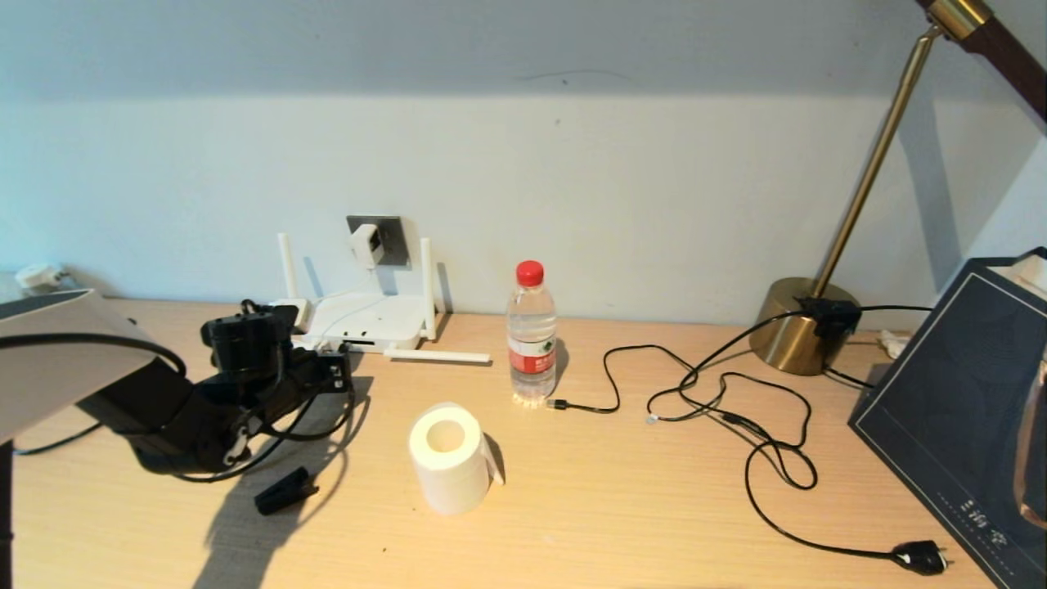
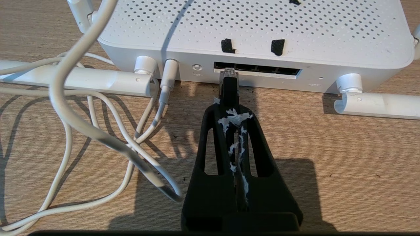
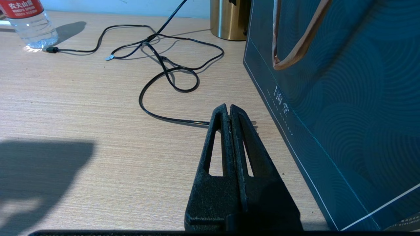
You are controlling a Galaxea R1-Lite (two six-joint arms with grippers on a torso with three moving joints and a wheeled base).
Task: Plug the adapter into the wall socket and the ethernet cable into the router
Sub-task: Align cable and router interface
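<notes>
The white router [image 1: 364,321] lies against the wall, with dark ports [image 2: 262,69] along its front edge. Above it, the white adapter [image 1: 366,243] sits in the dark grey wall socket [image 1: 391,239]. My left gripper [image 1: 335,370] [image 2: 229,109] is shut on the plug end of the black ethernet cable [image 2: 228,88]. The plug's clear tip sits at the mouth of the leftmost port; how deep it sits I cannot tell. The cable [image 1: 282,429] loops down under the left arm. My right gripper [image 3: 228,106] is shut and empty, low over the table at the right.
A water bottle [image 1: 532,335] and a white paper roll [image 1: 448,458] stand mid-table. A thin black cord [image 1: 769,458] with a two-pin plug [image 1: 920,558] trails from the brass lamp [image 1: 806,323]. A dark blue bag [image 1: 965,425] stands far right. White cords [image 2: 98,131] tangle beside the router.
</notes>
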